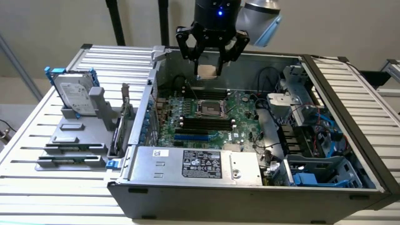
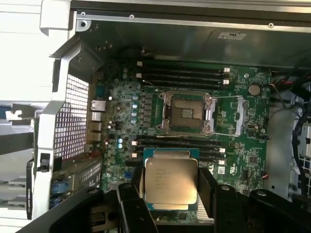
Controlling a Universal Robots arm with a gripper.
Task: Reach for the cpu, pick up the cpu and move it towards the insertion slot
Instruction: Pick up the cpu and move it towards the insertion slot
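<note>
The cpu (image 2: 171, 181), a small flat square chip with a silvery-grey metal lid and a paler green-edged rim, sits between my black fingers (image 2: 210, 191), which are closed against its two opposite sides. It is off every surface: in the exterior view it (image 1: 207, 71) hangs under my gripper (image 1: 210, 60) above the far part of the open grey computer case (image 1: 250, 194). So the reach and the pick-up are done, as I judge it.

The move is partly made. The insertion slot (image 2: 186, 113), a square socket with a dark centre and silvery metal frame on the green circuit board (image 2: 243, 131), lies open near the chip but not under it in the wrist view; in the exterior view the socket (image 1: 208, 109) sits lower than my load, with clear air between.

Hard to make out: the chip's printed marks, the corner orientation mark, and the socket's contacts. My fingers cover part of the chip's side edges, so I cannot judge how deep the grip goes.
</note>
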